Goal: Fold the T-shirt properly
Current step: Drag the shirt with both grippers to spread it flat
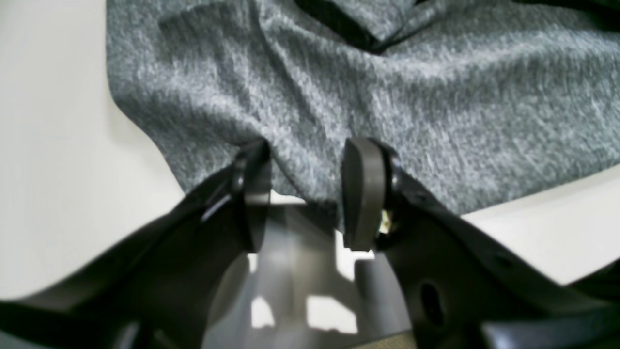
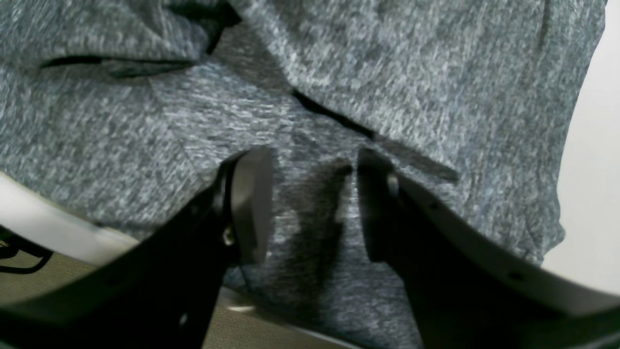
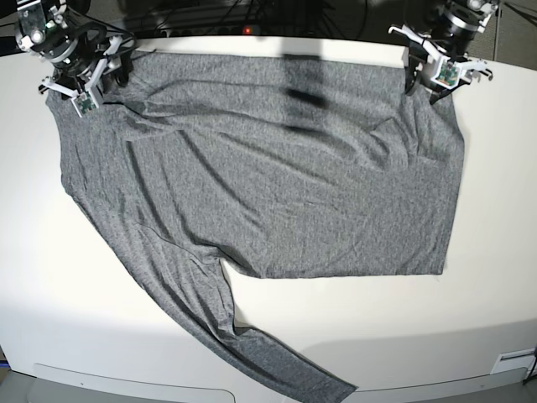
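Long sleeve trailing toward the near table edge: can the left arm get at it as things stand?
Probably not directly. The left end effector sits at the T-shirt's far corner, opposite the sleeve. Nothing blocks the path, but it means crossing the whole shirt.

You are looking at a large heather-grey, mottled knit long-sleeved T-shirt point(image 3: 268, 176) spread mostly flat but creased across the white table, its top edge along the far edge, and one long sleeve point(image 3: 252, 344) trailing diagonally toward the near edge.
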`<action>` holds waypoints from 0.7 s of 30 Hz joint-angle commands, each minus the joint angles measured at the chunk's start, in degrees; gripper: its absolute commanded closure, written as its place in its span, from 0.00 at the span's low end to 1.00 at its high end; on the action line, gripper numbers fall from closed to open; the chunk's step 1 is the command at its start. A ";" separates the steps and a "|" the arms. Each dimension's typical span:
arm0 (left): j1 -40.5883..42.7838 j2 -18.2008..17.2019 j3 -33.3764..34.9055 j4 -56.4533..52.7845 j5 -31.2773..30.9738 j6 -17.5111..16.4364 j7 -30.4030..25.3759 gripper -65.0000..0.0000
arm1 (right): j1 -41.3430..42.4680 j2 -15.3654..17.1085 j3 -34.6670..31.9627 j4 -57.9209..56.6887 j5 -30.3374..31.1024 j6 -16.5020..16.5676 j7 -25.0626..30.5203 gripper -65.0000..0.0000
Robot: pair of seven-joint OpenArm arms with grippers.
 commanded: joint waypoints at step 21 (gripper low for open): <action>5.51 -0.22 1.07 1.90 12.96 5.27 44.00 0.62 | -1.57 0.31 -0.52 2.12 -3.13 -3.98 -8.00 0.56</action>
